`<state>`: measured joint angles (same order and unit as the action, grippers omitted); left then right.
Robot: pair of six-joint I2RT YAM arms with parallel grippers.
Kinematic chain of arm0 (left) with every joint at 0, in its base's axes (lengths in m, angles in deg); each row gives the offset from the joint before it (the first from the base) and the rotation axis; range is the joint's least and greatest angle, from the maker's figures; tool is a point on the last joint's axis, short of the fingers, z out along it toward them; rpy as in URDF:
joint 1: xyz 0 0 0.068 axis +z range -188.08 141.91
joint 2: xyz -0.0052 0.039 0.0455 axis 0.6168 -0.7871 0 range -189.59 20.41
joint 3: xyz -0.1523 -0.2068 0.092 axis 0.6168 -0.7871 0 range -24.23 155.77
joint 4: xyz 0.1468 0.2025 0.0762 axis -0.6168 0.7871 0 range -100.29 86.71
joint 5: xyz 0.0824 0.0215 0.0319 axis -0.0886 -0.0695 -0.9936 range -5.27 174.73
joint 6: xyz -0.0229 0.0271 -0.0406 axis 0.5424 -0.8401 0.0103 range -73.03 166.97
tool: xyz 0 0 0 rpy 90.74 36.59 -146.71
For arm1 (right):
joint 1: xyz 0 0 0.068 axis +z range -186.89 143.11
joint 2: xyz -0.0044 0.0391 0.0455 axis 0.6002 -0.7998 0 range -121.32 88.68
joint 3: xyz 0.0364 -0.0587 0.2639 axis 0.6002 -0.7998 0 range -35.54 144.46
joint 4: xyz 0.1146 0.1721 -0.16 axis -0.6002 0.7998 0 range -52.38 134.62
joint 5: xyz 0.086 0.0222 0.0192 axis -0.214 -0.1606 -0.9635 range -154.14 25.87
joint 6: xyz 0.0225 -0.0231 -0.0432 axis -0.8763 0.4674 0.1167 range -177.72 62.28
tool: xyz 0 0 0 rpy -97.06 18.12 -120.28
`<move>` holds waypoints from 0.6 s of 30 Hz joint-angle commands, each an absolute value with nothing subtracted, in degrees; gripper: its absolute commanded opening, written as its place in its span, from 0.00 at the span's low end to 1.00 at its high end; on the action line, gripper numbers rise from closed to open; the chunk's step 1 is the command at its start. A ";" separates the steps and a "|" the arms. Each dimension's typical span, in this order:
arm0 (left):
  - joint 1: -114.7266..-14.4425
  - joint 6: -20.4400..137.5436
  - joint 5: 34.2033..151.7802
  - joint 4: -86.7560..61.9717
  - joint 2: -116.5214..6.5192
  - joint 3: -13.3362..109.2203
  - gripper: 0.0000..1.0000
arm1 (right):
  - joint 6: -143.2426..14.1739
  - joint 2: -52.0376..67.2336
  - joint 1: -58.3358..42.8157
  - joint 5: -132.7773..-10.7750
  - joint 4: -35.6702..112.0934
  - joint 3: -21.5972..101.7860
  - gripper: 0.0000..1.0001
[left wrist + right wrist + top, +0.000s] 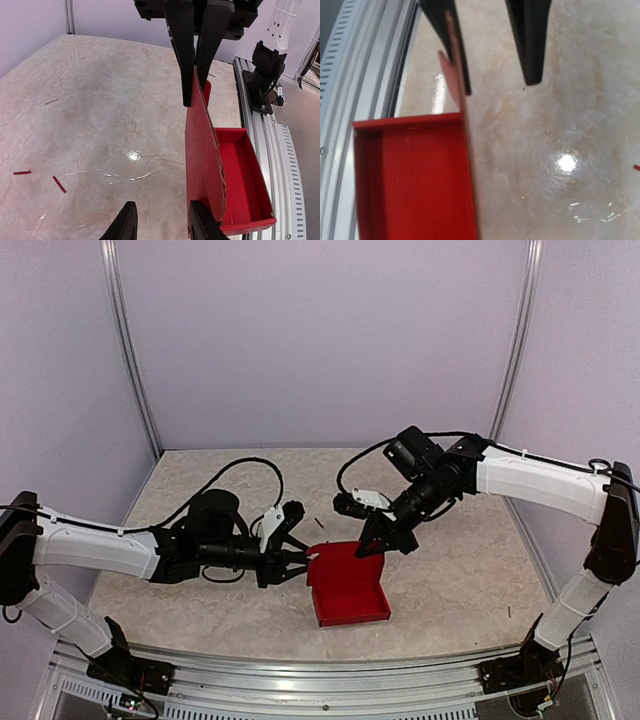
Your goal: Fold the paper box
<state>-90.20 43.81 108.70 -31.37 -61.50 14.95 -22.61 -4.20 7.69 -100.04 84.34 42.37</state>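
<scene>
From above: finding the paper box (350, 592) close to the middle of the desk's (460, 570) near edge, with low walls already up and one tall flap (338, 558) standing on its far side. Gripping that flap's right top corner with the right end effector, pressed together on the card; hanging the left end effector at the flap's left corner. Over to the left wrist: confirming the pinch on the flap's upper edge, and catching the left arm's own spread fingers (125, 225) low down, one just beside the card. On to the right wrist: showing the left end effector part open, one finger against or just beside the flap, clamping nothing. Looks like mid-fold, so tip the flap over the base evenly, hold it straight, avoid a crease. Mind the rail (360, 65) just past the near edge; better to swing out toward the far edge and far corners, with bare desk there.
</scene>
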 commanded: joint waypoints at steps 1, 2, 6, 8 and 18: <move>-91.60 42.51 111.24 -27.60 -60.06 16.02 0.37 | -23.88 -3.75 7.15 -98.77 81.47 42.56 0.00; -91.62 42.49 111.08 -26.93 -59.72 15.98 0.37 | -23.90 -3.78 7.17 -98.76 81.40 42.59 0.00; -91.62 42.31 109.93 -24.77 -57.76 15.39 0.38 | -23.88 -3.73 7.06 -98.81 81.34 42.51 0.00; -91.74 42.28 109.80 -24.91 -56.99 14.80 0.39 | -23.98 -3.83 7.11 -98.98 81.31 42.52 0.00; -92.20 42.77 111.63 -26.25 -57.10 15.08 0.39 | -24.25 -4.51 7.06 -100.26 81.35 42.99 0.00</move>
